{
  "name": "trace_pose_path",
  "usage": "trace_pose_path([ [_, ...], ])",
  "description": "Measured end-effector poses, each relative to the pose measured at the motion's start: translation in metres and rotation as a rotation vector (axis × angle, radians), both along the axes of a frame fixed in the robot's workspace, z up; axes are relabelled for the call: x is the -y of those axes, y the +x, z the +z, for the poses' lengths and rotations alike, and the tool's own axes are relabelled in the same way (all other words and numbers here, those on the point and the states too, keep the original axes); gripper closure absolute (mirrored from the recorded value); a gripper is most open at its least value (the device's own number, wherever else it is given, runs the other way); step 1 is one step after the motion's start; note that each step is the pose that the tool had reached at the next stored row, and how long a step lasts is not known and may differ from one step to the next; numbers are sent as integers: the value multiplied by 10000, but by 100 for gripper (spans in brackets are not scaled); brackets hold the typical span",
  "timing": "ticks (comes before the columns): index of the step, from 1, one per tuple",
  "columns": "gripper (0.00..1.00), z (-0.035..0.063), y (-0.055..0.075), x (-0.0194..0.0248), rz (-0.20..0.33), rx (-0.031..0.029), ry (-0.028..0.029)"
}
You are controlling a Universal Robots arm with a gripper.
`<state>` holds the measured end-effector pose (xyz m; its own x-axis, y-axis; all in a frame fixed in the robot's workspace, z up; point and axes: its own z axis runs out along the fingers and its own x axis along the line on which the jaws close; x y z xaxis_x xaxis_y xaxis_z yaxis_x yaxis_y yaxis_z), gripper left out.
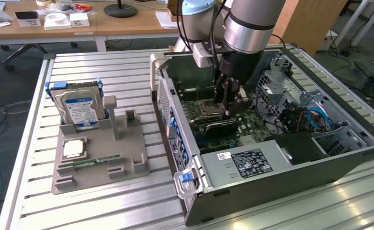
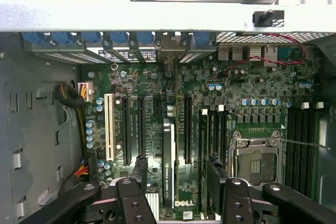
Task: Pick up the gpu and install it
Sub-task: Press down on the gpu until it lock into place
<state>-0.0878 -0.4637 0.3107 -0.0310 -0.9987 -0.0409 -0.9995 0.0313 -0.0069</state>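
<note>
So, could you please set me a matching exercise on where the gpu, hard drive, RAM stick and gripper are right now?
1 gpu
2 hard drive
3 RAM stick
4 gripper

A lying on the grey holder
B open, inside the computer case
C upright in the grey holder
D on edge on the motherboard

Pairs: 1-D, 2-C, 3-A, 4-B.

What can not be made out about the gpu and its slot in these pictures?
- Exterior view: most of the gpu is in view, but its seating cannot be told.
- Wrist view: the gpu is seen edge-on; what is right beneath it is hidden.
- Exterior view: the hard drive label is too small to read.
</note>
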Motion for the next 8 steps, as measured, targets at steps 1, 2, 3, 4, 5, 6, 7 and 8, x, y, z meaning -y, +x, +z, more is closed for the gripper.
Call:
trace_pose_path([
  [1,42,0,0,0,0,0,0],
  [2,42,0,0,0,0,0,0],
  [3,42,0,0,0,0,0,1],
  [4,44,0,0,0,0,0,1],
  [5,50,0,0,0,0,0,1],
  [6,50,0,0,0,0,0,1],
  [7,56,0,0,0,0,0,0],
  [8,62,0,0,0,0,0,0],
])
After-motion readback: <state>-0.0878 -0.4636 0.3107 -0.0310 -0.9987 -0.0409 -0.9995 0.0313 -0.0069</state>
